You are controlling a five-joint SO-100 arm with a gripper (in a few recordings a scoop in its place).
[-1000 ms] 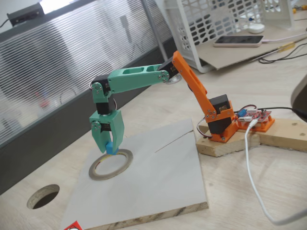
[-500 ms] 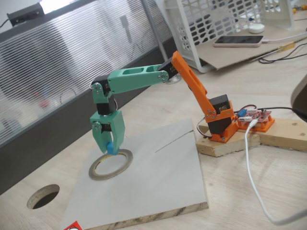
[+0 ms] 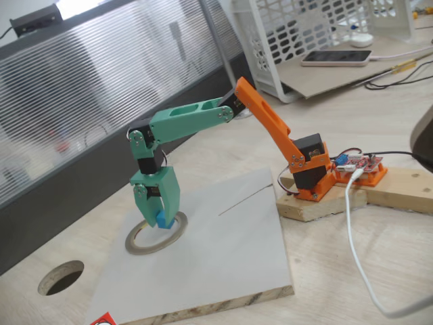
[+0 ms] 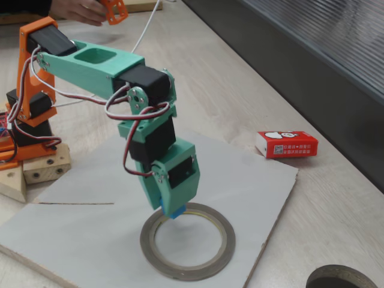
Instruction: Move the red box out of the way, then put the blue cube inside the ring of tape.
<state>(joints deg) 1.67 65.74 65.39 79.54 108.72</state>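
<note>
Arm: an orange and green robot arm reaches down from its base toward the lower left of a fixed view, its green gripper (image 3: 160, 215) pointing down at a pale board (image 3: 223, 257).
Gripper: in the other fixed view the gripper (image 4: 173, 207) sits at the centre of the frame, its fingers closed around the blue cube (image 4: 176, 210), which peeks out at the tips.
Blue cube: in the first fixed view the blue cube (image 3: 164, 219) sits low between the fingers, over the far inner edge of the ring; whether it touches the board I cannot tell.
Ring of tape: the ring of tape (image 4: 223, 242) lies flat on the board, lower centre of that frame; also seen at lower left (image 3: 139, 244).
Red box: the red box (image 4: 287, 144) lies on the wooden table (image 4: 252, 90) at the right, just off the board's edge, well apart from the ring.
</note>
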